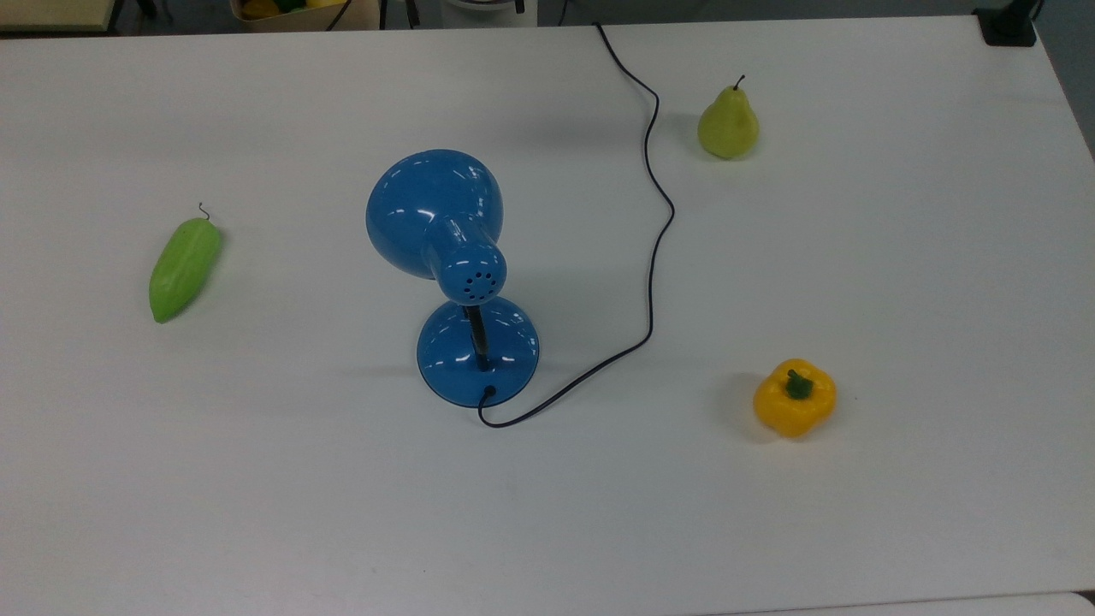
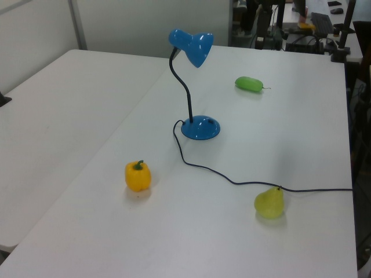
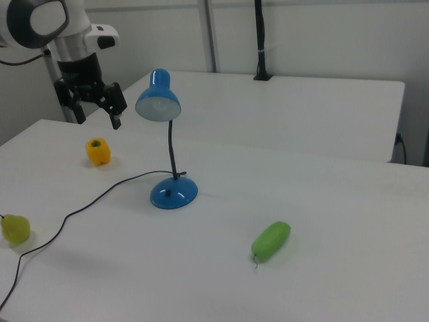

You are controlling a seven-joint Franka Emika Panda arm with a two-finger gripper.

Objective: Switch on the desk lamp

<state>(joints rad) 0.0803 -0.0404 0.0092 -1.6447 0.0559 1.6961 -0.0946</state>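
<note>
The blue desk lamp (image 1: 452, 257) stands mid-table, its dome shade (image 2: 197, 47) on a curved black neck above a round base (image 2: 200, 127) (image 3: 173, 192). A thin black cord (image 1: 652, 257) runs from the base off the table's edge. The lamp's shade (image 3: 158, 104) looks unlit. In the right view my gripper (image 3: 98, 113) hangs open in the air at the right view's left, above the yellow pepper and apart from the lamp, with nothing between its fingers.
On the white table (image 1: 898, 282) lie a green cucumber-like vegetable (image 1: 183, 267) (image 3: 271, 241), a yellow-green pear (image 1: 728, 125) (image 2: 269, 202) beside the cord, and a yellow bell pepper (image 1: 794, 399) (image 3: 98, 151). A second white table (image 2: 52, 116) adjoins.
</note>
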